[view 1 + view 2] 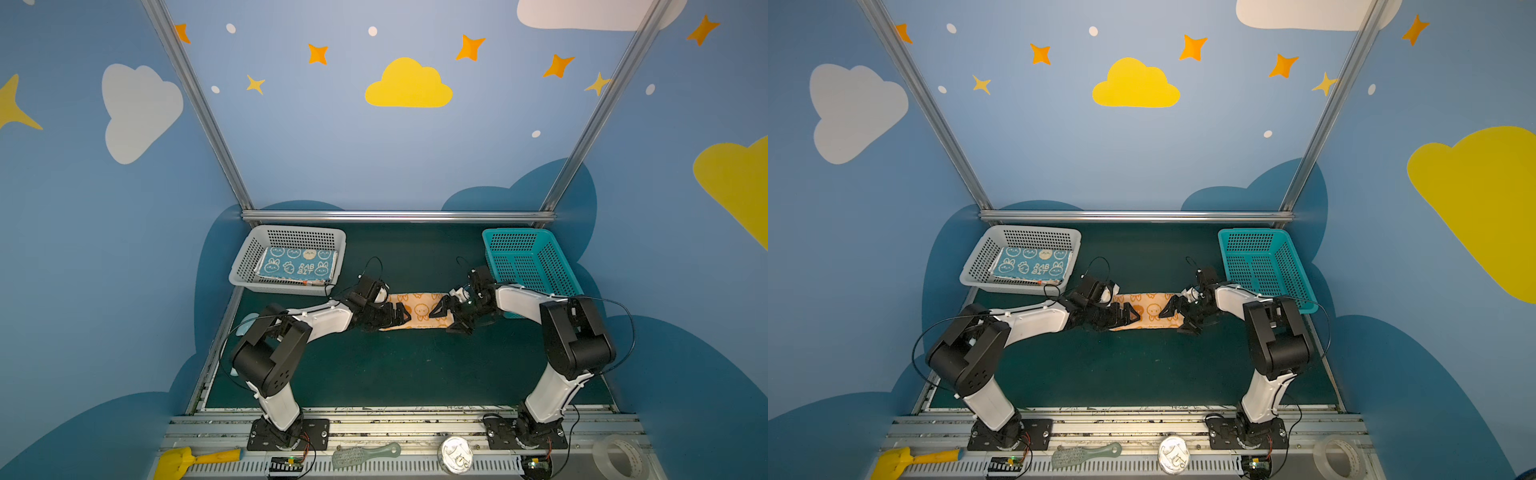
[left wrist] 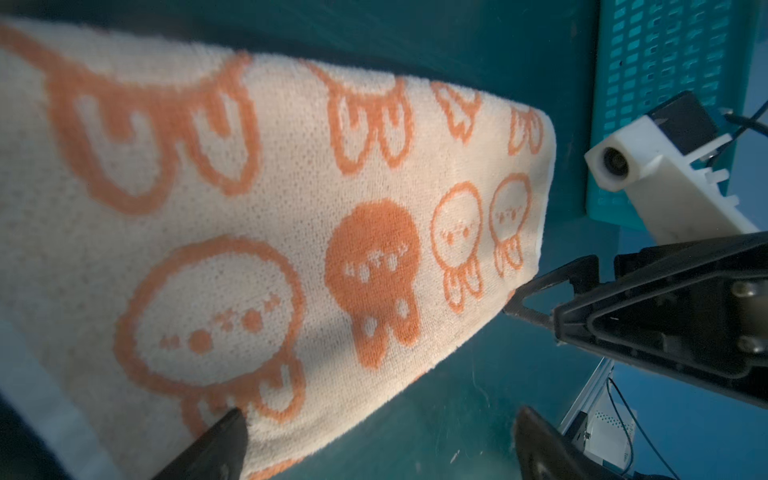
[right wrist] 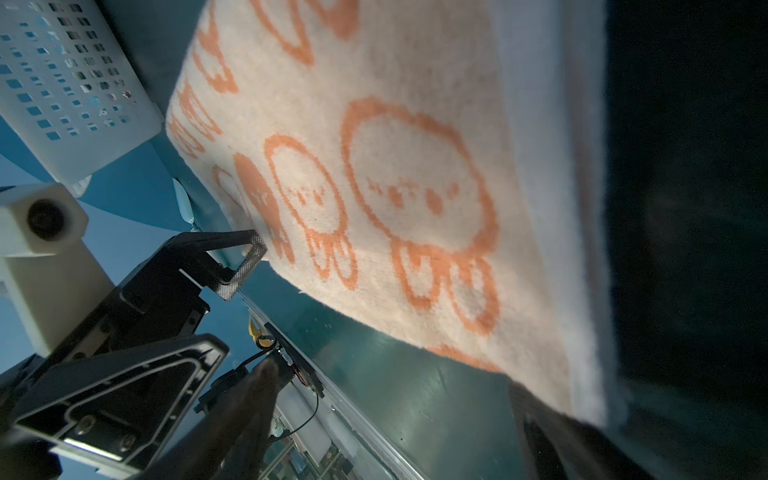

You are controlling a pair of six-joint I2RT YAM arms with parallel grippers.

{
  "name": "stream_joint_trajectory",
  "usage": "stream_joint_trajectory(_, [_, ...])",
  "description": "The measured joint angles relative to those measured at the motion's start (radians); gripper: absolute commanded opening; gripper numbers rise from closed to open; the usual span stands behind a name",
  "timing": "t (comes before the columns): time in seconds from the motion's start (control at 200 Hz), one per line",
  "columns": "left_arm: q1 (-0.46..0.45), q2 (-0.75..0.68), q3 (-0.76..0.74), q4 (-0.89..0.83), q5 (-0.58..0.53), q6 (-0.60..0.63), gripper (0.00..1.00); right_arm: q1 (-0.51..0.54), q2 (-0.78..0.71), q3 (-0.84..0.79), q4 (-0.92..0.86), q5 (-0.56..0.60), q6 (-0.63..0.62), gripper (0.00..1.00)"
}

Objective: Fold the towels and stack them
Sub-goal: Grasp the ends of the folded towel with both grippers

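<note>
Dark green mat [image 1: 374, 374] inside blue cloud-painted walls [image 1: 374, 166].

In both top views:
- Blue towel [image 1: 297, 264] folded in grey basket [image 1: 249, 257], far left. Layers beneath not countable.
- Teal basket [image 1: 528, 266] far right, seemingly bare.
- Orange towel [image 1: 419, 309] folded to a strip mid-mat, between baskets.
- Left gripper [image 1: 399, 318] at one end, right gripper [image 1: 446, 320] at the opposite end. Jaws apart on both, nothing clamped.

Left wrist view: strip flat, edges aligned. One finger [image 2: 220, 444] over cloth, its mate over mat.

Right wrist view: same strip, wide-spread jaws straddling its end.

Judged status: one towel stowed, orange half-folded. Second fold and stacking outstanding.

Clearance: ample open mat toward front rail [image 1: 395, 419]. Grey basket rim close to left wrist, teal basket close behind right arm.
</note>
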Motion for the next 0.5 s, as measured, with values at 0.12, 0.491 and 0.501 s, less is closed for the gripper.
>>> stream_joint_trajectory(0.12, [0.003,-0.002,0.005,-0.009,-0.002,0.008,1.00,0.000,-0.001,0.002,-0.004,0.000,-0.007,0.87])
stream_joint_trajectory(0.491, [0.024,-0.054,0.238,-0.346,-0.146,0.159,1.00,-0.024,-0.124,0.198,-0.195,0.111,-0.089,0.89])
stream_joint_trajectory(0.501, [0.026,-0.053,0.241,-0.351,-0.148,0.162,1.00,-0.026,-0.122,0.206,-0.198,0.116,-0.092,0.89])
